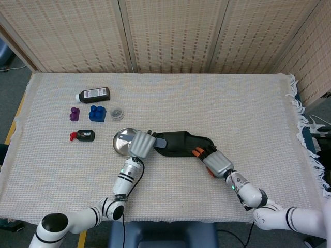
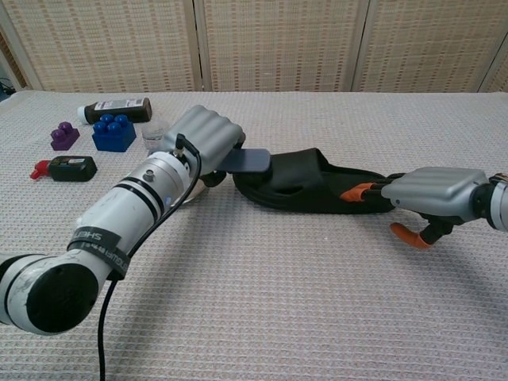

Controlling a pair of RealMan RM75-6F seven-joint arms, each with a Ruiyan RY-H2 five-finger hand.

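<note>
A black slipper-like thing [image 1: 182, 144] [image 2: 305, 181] lies mid-table. My left hand [image 1: 142, 143] [image 2: 205, 136] grips a flat grey-blue piece [image 1: 161, 142] [image 2: 254, 161] by its middle. The piece's right end reaches over the black thing's left end. My right hand [image 1: 218, 163] [image 2: 435, 189] lies at the black thing's right end. Its orange fingertips [image 1: 196, 151] [image 2: 355, 191] rest on that rim, with the thumb hanging apart below. A round steel plate [image 1: 122, 140] sits just left of my left hand, partly hidden by it.
At the back left lie a dark bottle [image 1: 94, 95] [image 2: 115, 109], a purple block [image 1: 75, 113] [image 2: 64, 136], a blue block [image 1: 97, 113] [image 2: 113, 132], a small clear jar [image 1: 117, 112] [image 2: 155, 132] and a small black bottle with a red cap [image 1: 84, 136] [image 2: 67, 168].
</note>
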